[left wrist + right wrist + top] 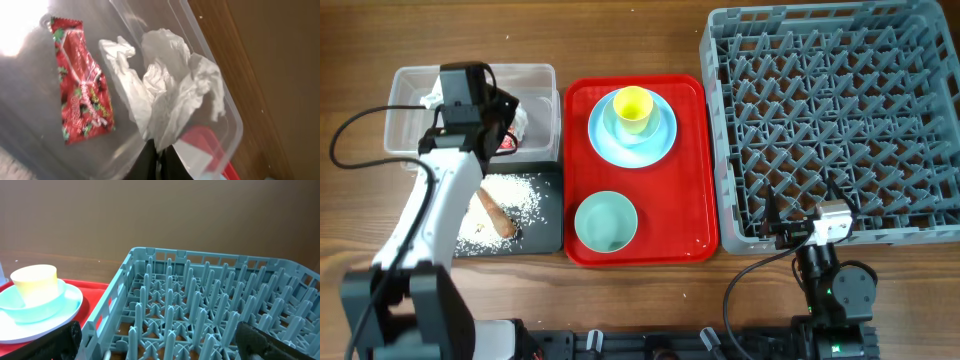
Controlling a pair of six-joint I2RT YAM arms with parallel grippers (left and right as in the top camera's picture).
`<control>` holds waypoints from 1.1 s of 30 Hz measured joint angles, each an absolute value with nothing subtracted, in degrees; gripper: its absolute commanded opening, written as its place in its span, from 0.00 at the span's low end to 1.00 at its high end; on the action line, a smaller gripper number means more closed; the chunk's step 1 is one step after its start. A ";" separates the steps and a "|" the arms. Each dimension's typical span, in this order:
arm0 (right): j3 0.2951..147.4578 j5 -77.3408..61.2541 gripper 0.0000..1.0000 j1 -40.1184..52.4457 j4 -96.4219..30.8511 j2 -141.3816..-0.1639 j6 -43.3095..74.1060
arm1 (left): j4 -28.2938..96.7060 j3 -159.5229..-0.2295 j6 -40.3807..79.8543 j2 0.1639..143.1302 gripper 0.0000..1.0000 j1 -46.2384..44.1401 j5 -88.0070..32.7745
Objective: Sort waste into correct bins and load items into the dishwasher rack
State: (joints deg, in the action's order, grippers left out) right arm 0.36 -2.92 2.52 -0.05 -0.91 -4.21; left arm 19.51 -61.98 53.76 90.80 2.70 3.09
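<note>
Left pincer (159, 161) is clenched on a fold of the crumpled napkin (172, 95), which hangs over the clear tub (227, 117), bunched close to the wall nearest the red tray (700, 160); the red wrapper (82, 95) lies flat on the tub floor beside it; I cannot tell whether the paper touches that floor. As I judge it, the step in hand is the drop; I'd nudge toward the tub's middle first so nothing drapes over the rim, part the jaws wide, then lift straight up, watching for paper clinging to a finger. Right pincer (167, 347) stands released at the edge of the rack (210, 310), idle.
</note>
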 measured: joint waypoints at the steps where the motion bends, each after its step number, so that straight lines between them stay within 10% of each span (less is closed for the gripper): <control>1: 0.36 -2.92 1.00 2.52 -0.05 -0.91 -4.21 | 18.50 -61.98 53.69 92.09 0.05 3.14 3.07; 5: 0.36 -2.92 1.00 2.52 -0.05 -0.91 -4.21 | 14.37 -61.98 53.47 95.15 0.61 3.84 3.14; 14: 0.36 -2.92 1.00 2.52 -0.05 -0.91 -4.21 | 12.40 -61.98 49.91 95.22 0.92 3.81 0.54; 20: 0.36 -2.92 1.00 2.52 -0.03 -0.91 -4.21 | 23.73 -61.98 45.47 85.32 0.82 3.27 -3.36; 23: 0.36 -2.92 1.00 2.52 -0.05 -0.89 -4.21 | 35.62 -62.13 43.33 79.22 0.04 1.50 -8.36; 33: 0.36 -2.92 1.00 2.52 -0.03 -0.91 -4.21 | 58.83 -62.19 37.52 74.76 0.04 -15.97 -14.33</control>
State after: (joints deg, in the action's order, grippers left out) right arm 0.36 -2.92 2.52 -0.03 -0.91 -4.21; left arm 58.83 -62.19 37.52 74.76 -15.97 -14.33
